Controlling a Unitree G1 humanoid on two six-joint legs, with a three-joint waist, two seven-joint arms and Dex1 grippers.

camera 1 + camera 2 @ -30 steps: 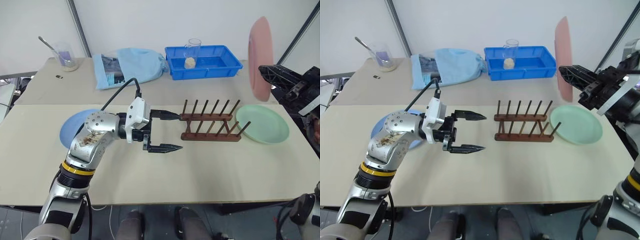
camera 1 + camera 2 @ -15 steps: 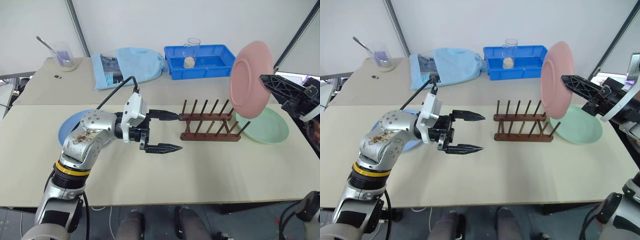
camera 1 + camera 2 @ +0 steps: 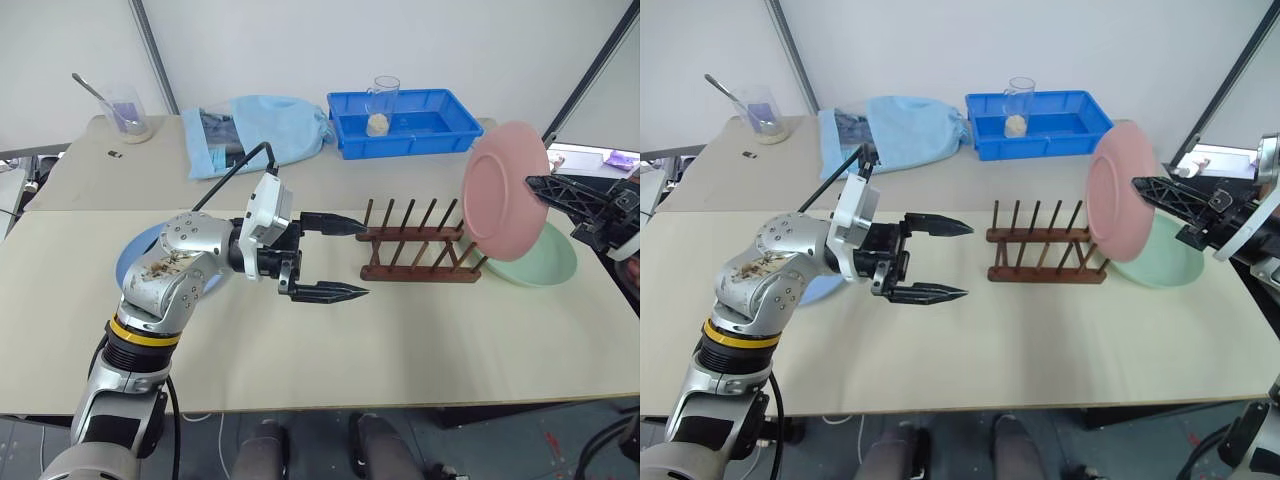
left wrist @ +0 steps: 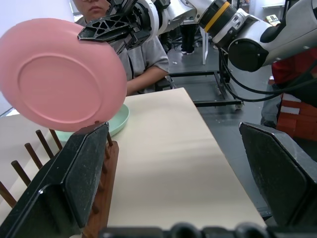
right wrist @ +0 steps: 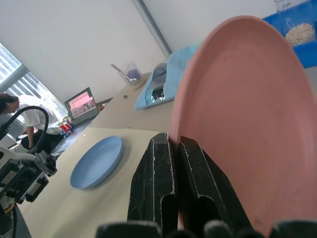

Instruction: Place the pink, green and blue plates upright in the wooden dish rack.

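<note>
The pink plate (image 3: 505, 190) is held upright in the air, my right gripper (image 3: 535, 185) shut on its right rim. It hangs just past the right end of the wooden dish rack (image 3: 415, 250), above the green plate (image 3: 553, 263), which lies flat on the table and is partly covered by it. The blue plate (image 3: 130, 265) lies flat at the left, mostly behind my left arm. My left gripper (image 3: 967, 260) is open and empty, level above the table, pointing at the rack's left end. In the right wrist view the fingers (image 5: 163, 163) pinch the pink rim.
A bright-blue tray (image 3: 430, 128) holding a glass jar (image 3: 381, 105) sits at the back. A light-blue cloth bag (image 3: 255, 130) is left of it, and a beaker (image 3: 130, 112) with a spoon at the far left. A person (image 4: 143, 54) sits beyond the table's right end.
My right gripper has brought the pink plate down and turned it from edge-on to face the rack, now low beside the rack's right end. The left gripper has stayed almost still.
</note>
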